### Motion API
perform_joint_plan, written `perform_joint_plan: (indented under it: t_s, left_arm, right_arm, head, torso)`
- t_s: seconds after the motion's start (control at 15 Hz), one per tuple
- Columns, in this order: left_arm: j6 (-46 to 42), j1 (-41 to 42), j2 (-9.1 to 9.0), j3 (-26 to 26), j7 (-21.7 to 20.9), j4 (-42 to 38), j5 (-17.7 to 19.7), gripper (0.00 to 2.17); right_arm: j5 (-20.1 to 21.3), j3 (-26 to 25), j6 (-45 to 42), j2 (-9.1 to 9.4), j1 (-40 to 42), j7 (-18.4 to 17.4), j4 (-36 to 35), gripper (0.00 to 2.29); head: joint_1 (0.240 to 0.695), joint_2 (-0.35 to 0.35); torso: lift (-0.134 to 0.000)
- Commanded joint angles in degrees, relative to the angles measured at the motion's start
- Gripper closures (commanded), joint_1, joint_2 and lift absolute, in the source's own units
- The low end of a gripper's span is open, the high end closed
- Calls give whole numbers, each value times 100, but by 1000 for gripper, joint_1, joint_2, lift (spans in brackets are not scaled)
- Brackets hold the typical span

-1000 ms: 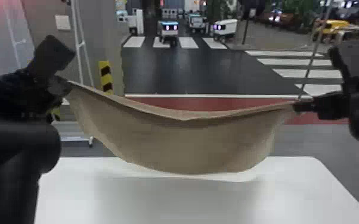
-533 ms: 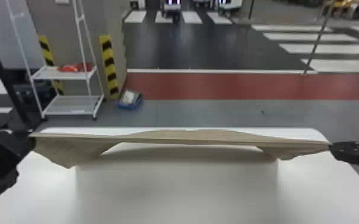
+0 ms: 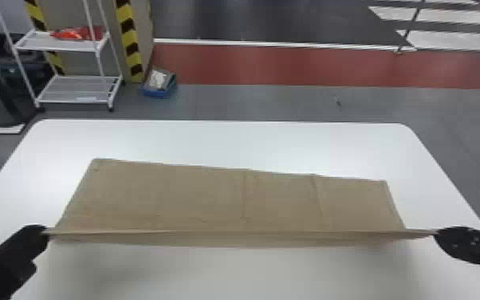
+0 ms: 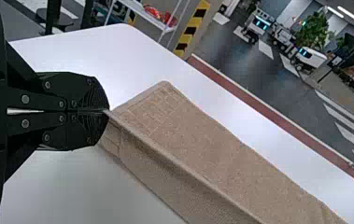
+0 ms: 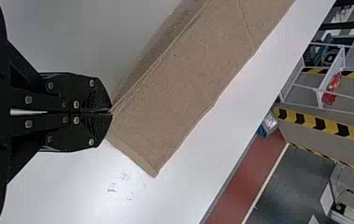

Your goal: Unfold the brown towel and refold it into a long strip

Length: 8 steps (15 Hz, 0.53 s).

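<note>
Lying partly on tbl (image 3: 227, 139) now: towel (image 3: 195, 195)

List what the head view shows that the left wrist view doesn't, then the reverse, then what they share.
Head view: the black right gripper, holding the brown cloth towel at its right end, and a low blue box beyond the table.
Left wrist view: a green leafy plant in the room behind.
Both: the towel, the smooth white table and the black left gripper, fingers shut on the towel's left end.
</note>
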Motion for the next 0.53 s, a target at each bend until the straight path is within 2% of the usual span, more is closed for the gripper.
perform_joint_plan:
  t_s: [0.0, 0.2, 0.47]
  left_arm:
    - [18, -252, 18, 120, -253, 3, -25, 2142]
    - [141, -1184, 18, -117, -965, 285, -446, 2142]
    - [316, -2528, 123, -548, -1299, 1295, -1106, 2142]
  right_arm:
    - [6, -39, 192, 0, -155, 4, 4, 2253]
    - [331, 348, 895, -176, -982, 198, 452, 2253]
    - [1060, 1183, 1528, -448, -2115, 470, 1419, 2253]
  head:
    - [695, -79]
    - [695, -81]
    - [695, -93]
  torso:
    - [-118]
    - [-118]
    - [-118]
